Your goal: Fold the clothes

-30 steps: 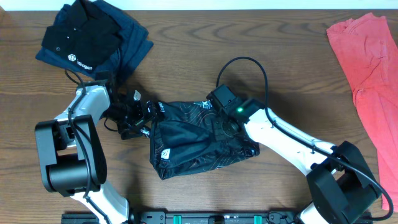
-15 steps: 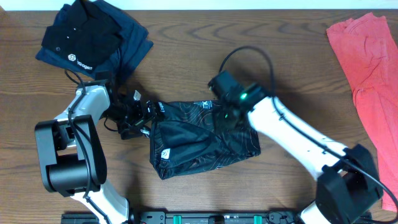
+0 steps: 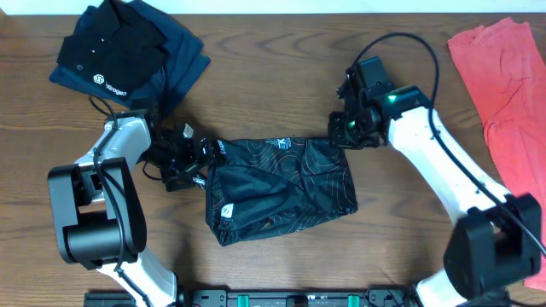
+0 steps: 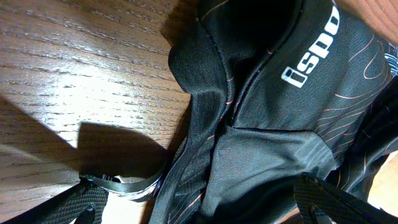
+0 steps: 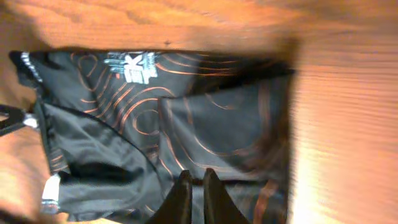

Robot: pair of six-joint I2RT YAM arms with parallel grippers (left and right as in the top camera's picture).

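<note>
The clothes (image 3: 281,189), a black jersey with fine orange-white contour lines, lie folded into a rough rectangle at the table's middle. My left gripper (image 3: 203,162) rests at its left edge, open wide. In the left wrist view the collar fabric with white lettering (image 4: 292,93) lies between the two fingers (image 4: 84,200), and nothing is pinched. My right gripper (image 3: 345,130) hovers by the jersey's upper right corner, shut and empty. Seen from the right wrist, its jaws (image 5: 196,179) stand together above the jersey (image 5: 155,118).
A plain black polo with a white logo (image 3: 107,55) lies on dark blue cloth (image 3: 183,64) at the back left. A coral-red garment (image 3: 508,102) hangs along the right edge. Bare wood (image 3: 273,68) runs behind the jersey.
The right gripper left the jersey's middle, rose and swung back and right to the upper right corner, staying shut. The folded fabric stayed flat. The left arm did not move.
</note>
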